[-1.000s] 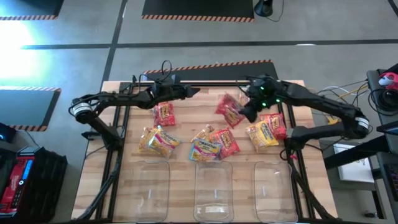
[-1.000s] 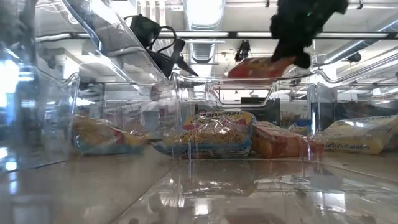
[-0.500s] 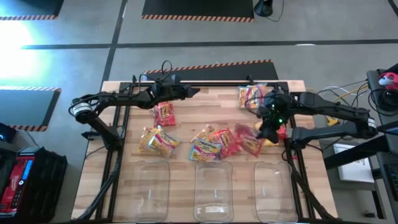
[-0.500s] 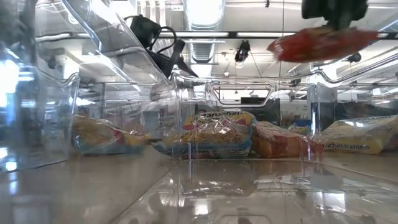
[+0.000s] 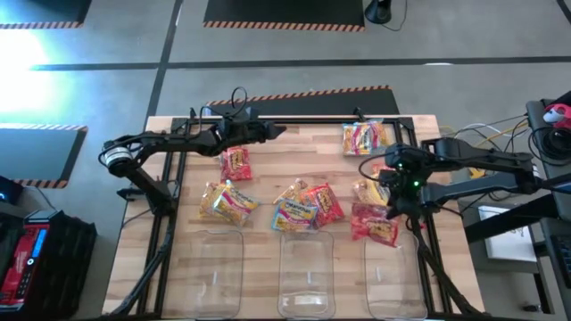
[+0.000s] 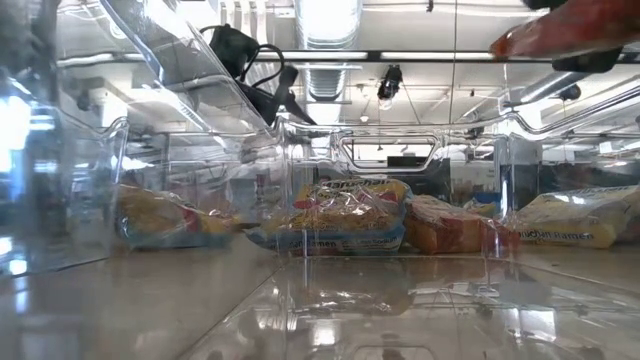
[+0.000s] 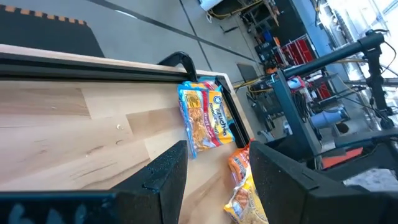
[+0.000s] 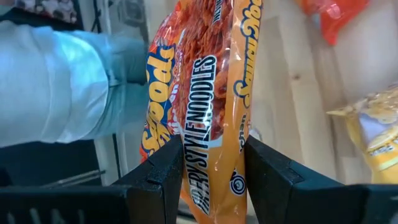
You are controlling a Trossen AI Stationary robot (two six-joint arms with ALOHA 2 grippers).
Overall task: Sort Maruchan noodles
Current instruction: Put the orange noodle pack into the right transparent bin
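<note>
My right gripper [image 5: 398,201] hangs over the table's near right part, just beyond the right bin [image 5: 397,272], shut on a red noodle packet [image 5: 375,224]. That packet also shows high at the right in the low view [image 6: 570,25]. My left gripper [image 5: 270,132] is open, waiting over the far left part of the table and touching nothing. On the wood lie a red packet [image 5: 235,162], a yellow one [image 5: 227,203], a pale multicoloured one [image 5: 293,211] beside a red-orange one [image 5: 326,203], a blue-multicoloured one [image 5: 364,138] and a yellow one [image 5: 370,191]. My right gripper pinches the red packet between its two fingers [image 8: 166,169], one on each side of the crinkled wrapper near one end [image 8: 211,163]. The rest of the packet sticks out ahead of the fingers. It is lifted clear of the table and lies roughly level in the low view.
Three clear bins stand in a row along the near edge: left [image 5: 214,272], middle [image 5: 308,272] and right. A black bar [image 5: 294,120] runs along the far edge. Bare wood [image 5: 285,156] lies in the far middle. Cables and equipment stand beyond the right edge.
My right gripper has carried the red packet from above the far middle of the table toward the near right, ending just beyond the right bin. The packet stayed lifted clear all the way. It has uncovered the blue-multicoloured packet at the far right.
</note>
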